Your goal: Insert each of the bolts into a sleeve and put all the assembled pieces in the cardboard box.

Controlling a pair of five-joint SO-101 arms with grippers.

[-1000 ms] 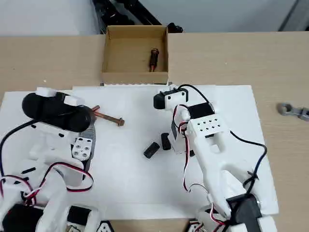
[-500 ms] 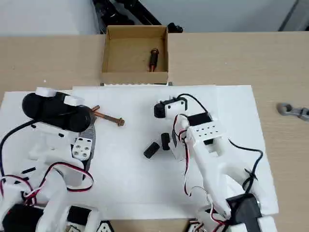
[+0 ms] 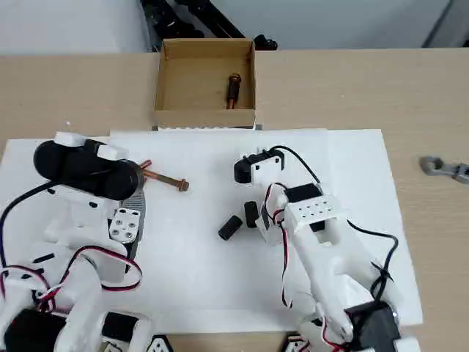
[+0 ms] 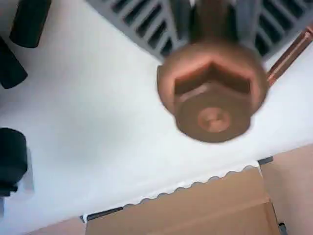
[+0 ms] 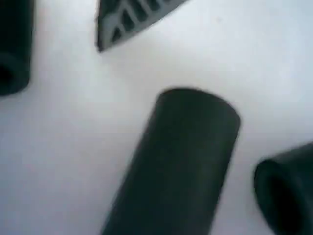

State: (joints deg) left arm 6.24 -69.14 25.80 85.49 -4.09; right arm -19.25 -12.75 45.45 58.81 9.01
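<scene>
My left gripper (image 3: 141, 179) is shut on a copper bolt (image 3: 167, 179) at the left of the white mat, hex head (image 4: 213, 93) pointing out from the grey fingers (image 4: 146, 29). A second bolt (image 3: 144, 165) lies just behind it. Two black sleeves (image 3: 230, 227) (image 3: 251, 213) lie mid-mat. My right gripper (image 3: 258, 218) is lowered over them, open, with one grey fingertip (image 5: 127, 22) beside a sleeve (image 5: 176, 161); other sleeves (image 5: 14, 44) (image 5: 286, 196) lie to either side. The cardboard box (image 3: 205, 117) at the back holds one assembled piece (image 3: 234, 88).
The white mat (image 3: 352, 169) covers the table's middle, with bare room on its right half. A metal tool (image 3: 443, 167) lies on the wood at the far right. Dark equipment stands behind the box.
The right arm has drawn back from near the box toward the front and come down over the sleeves. The left arm and its bolt have stayed put.
</scene>
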